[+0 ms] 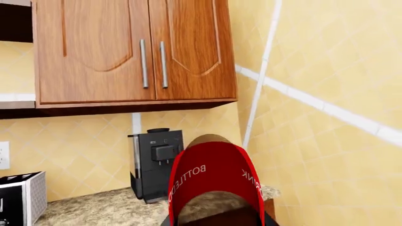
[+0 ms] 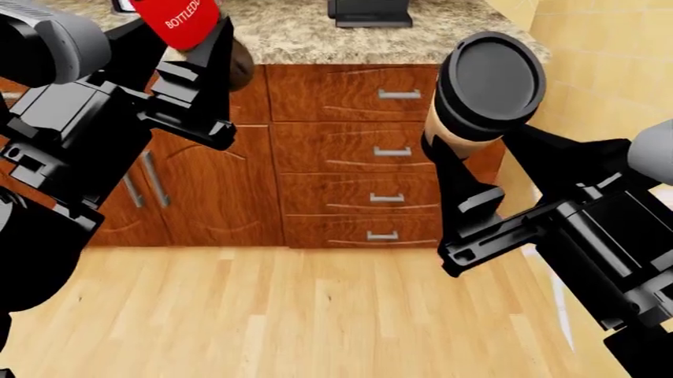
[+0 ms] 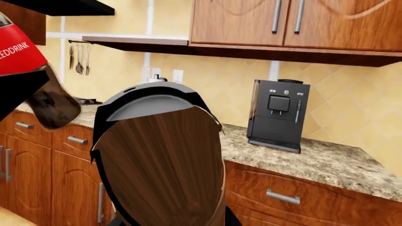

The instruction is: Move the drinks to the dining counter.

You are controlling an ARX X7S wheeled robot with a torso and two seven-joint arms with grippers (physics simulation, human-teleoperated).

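Drinks were both aloft before the brown-speckled counter [image 2: 315, 43], the left gripper [image 2: 200, 75] clenched on the cola bottle [image 2: 181, 17], the right gripper [image 2: 462, 169] grasping the cork cup [image 2: 486, 87]; no dining counter showed.

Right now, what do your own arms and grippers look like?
Both arms have matte black angular links with rounded black housings at the head view's upper left and right edges. The left gripper and right gripper have flat black tapered fingers. No cables or markings are visible.
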